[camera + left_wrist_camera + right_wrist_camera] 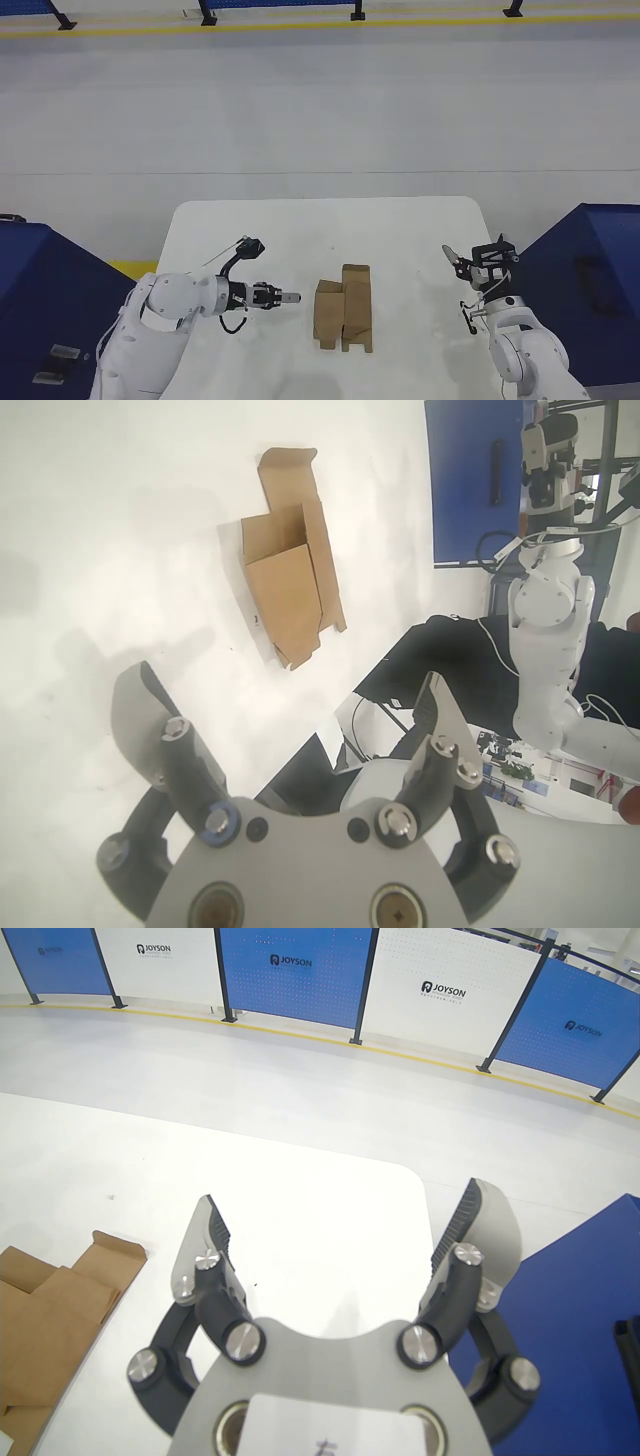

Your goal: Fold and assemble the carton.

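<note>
While the carton (343, 307) lies partly opened up on the white bench (300, 230), toward the robot's side, we see the left pincer (290, 297) near it, with fingers spread and holding nothing. The right pincer (340, 1208) hangs well apart, over the bench's right edge, also spread.

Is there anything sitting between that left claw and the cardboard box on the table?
Nothing visible does. Only a bare stretch of the white table lies between the open left gripper and the carton.
</note>
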Controlling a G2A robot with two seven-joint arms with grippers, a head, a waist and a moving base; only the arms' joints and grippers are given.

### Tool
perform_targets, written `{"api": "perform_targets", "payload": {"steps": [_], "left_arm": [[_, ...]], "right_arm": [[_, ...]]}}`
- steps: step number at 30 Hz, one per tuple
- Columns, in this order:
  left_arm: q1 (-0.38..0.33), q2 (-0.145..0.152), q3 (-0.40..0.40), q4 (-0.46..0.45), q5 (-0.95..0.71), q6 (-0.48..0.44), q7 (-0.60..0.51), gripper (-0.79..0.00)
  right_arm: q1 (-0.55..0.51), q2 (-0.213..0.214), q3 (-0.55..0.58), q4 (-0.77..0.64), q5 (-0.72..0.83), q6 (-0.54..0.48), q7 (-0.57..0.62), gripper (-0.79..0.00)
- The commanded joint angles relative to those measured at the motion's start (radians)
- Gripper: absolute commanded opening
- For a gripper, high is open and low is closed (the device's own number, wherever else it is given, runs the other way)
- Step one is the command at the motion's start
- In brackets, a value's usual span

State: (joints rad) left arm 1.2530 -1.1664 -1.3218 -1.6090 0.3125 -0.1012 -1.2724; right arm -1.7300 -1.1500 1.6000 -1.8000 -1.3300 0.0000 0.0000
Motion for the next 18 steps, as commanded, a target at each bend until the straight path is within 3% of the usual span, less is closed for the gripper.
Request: {"api": "perform_targets", "payload": {"steps": [1, 6, 11, 15, 18], "left_arm": [[0.000, 0.000, 0.000, 0.000, 0.000, 0.000, 0.000, 0.000], [0.006, -0.007, 0.043, 0.035, -0.090, -0.016, 0.000, 0.000], [-0.060, -0.031, 0.127, 0.207, -0.313, -0.094, 0.012, 0.000], [-0.133, -0.051, 0.213, 0.334, -0.307, -0.178, 0.067, 0.000], [-0.184, -0.068, 0.273, 0.418, -0.323, -0.177, 0.072, 0.000]], "right_arm": [[0.000, 0.000, 0.000, 0.000, 0.000, 0.000, 0.000, 0.000], [0.000, 0.000, 0.000, 0.000, 0.000, 0.000, 0.000, 0.000], [0.000, 0.000, 0.000, 0.000, 0.000, 0.000, 0.000, 0.000], [0.000, 0.000, 0.000, 0.000, 0.000, 0.000, 0.000, 0.000], [0.000, 0.000, 0.000, 0.000, 0.000, 0.000, 0.000, 0.000]]}}
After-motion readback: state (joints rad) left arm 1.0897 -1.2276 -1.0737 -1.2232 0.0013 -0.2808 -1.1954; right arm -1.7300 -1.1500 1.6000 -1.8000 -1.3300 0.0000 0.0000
